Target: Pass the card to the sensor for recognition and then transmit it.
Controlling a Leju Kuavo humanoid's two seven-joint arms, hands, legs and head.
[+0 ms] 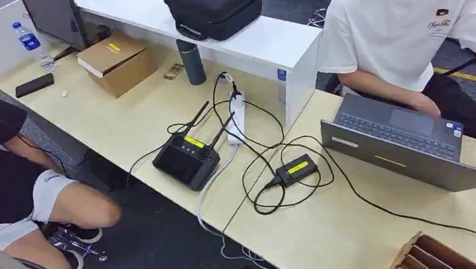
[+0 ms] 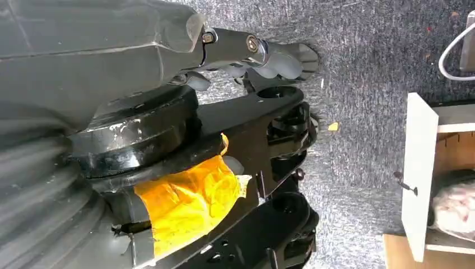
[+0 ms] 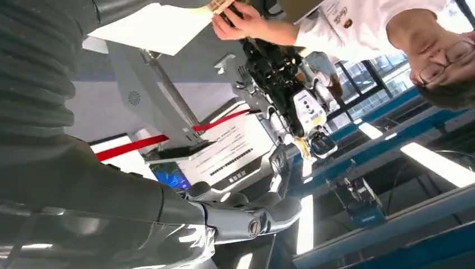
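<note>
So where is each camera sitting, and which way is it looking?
Head view: high on the robot, facing forward and down at the desk, laptop and a person in a white shirt.
Left wrist view: behind the left hand, aimed down at grey carpet beside the robot's dark body parts.
Right wrist view: behind the right hand, tilted up toward ceiling lights.
Shared: head and right wrist views both show that person.

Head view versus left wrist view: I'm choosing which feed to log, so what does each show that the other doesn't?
Only the head view shows the desk with a laptop, a black controller, a power strip and a seated person.

Only the left wrist view shows the left hand hanging over grey carpet, beside a white shelf unit.

Both lack a clearly visible card.
</note>
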